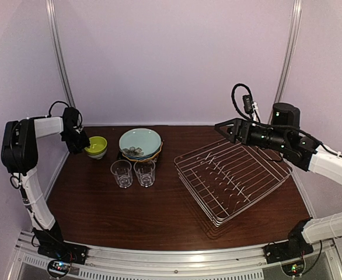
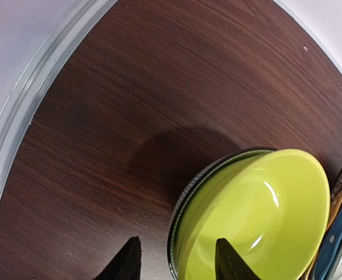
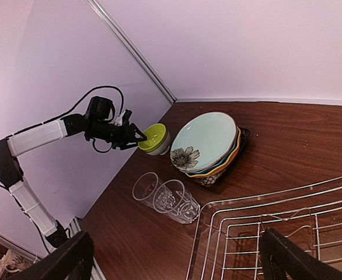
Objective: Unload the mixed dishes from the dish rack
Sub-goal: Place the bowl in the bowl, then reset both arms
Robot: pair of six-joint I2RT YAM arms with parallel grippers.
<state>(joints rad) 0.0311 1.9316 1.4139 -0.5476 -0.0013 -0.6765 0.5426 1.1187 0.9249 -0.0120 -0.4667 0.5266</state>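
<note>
The silver wire dish rack point(image 1: 232, 178) stands at the right with nothing in it; it also shows in the right wrist view point(image 3: 276, 233). The plates point(image 1: 140, 143) are stacked on the table, pale teal point(image 3: 209, 137) on top. Two clear glasses point(image 1: 122, 173) point(image 1: 144, 172) stand in front of them. The yellow-green bowl point(image 1: 96, 144) sits nested in the white bowl point(image 3: 159, 149). My left gripper point(image 2: 177, 262) is open, its jaws either side of the yellow-green bowl's point(image 2: 258, 216) rim. My right gripper point(image 1: 220, 128) is open and empty above the rack's far corner.
The table point(image 1: 101, 210) has a metal rail along its left edge point(image 2: 19, 134) and pale walls behind and at both sides. The stacked plates' blue and orange edges point(image 2: 340, 227) lie just right of the bowls. The rack sits at an angle to the table's edges.
</note>
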